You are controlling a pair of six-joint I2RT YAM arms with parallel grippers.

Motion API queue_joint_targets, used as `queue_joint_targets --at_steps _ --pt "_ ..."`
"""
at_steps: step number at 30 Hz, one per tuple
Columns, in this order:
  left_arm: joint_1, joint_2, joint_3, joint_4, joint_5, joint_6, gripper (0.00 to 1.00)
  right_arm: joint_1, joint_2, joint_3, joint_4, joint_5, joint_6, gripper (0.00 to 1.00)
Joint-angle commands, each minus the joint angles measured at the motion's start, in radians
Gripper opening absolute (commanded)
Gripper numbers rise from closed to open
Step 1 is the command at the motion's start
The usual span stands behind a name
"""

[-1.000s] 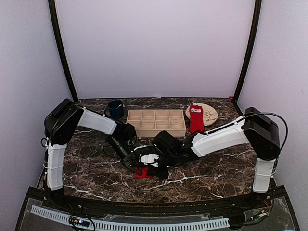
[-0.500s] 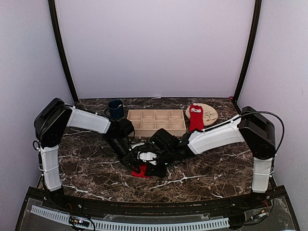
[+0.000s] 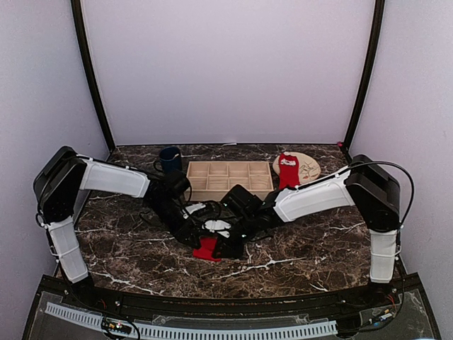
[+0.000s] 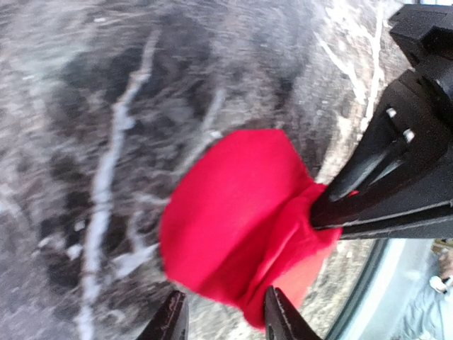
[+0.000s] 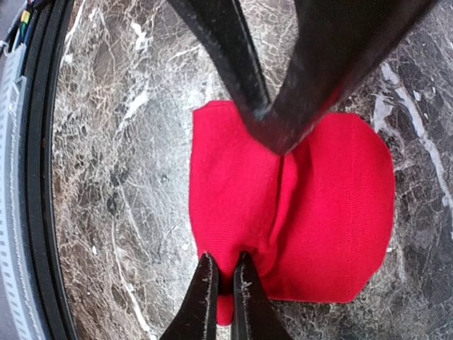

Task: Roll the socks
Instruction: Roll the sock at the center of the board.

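**Right gripper pinches the red sock, left gripper is let go**

From the top camera the red sock [image 3: 206, 249] is mostly hidden. The two black grippers crowd over it, and only a small red bit peeks out. It lies on the dark marble table [image 3: 318, 248], near the middle and toward the near edge. In the left wrist camera the picture is blurry and cuts off the fingers low down. I cannot tell how many times the sock is folded. Only plain red cloth shows up close.

A wooden tray [image 3: 230, 193] with little boxes sits by the far edge, in the middle. A dark blue mug [image 3: 170, 159] stands just left of it, and I cannot see inside the mug. A round tan plate [image 3: 309, 168] sits near the far right corner. The second sock [image 3: 287, 173], red with a white print, lies with its top on the left side of the plate. Its other end hangs down onto the table.

The right gripper [image 5: 225, 294] has its fingers [image 5: 205, 297] squeezed tight on a raised fold of the red sock. The left gripper [image 4: 225, 322] has its fingers [image 4: 172, 322] apart. The sock's edge lies between them, and they are not squeezing it.
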Motion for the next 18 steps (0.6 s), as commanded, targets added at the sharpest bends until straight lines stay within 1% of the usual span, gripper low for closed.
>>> queue_joint_targets --at_steps 1,10,13,18 --pt "0.008 -0.084 -0.046 0.059 -0.113 -0.016 0.39 -0.028 0.052 0.032 -0.079 -0.051 0.050 0.02" --pt "0.008 -0.237 -0.152 0.200 -0.201 -0.014 0.40 -0.078 0.115 0.087 -0.124 -0.181 0.097 0.02" --pt "0.006 -0.291 -0.197 0.249 -0.209 -0.010 0.40 -0.097 0.136 0.099 -0.134 -0.226 0.112 0.02" --pt "-0.020 -0.386 -0.278 0.333 -0.252 0.004 0.41 -0.112 0.170 0.140 -0.180 -0.274 0.110 0.02"
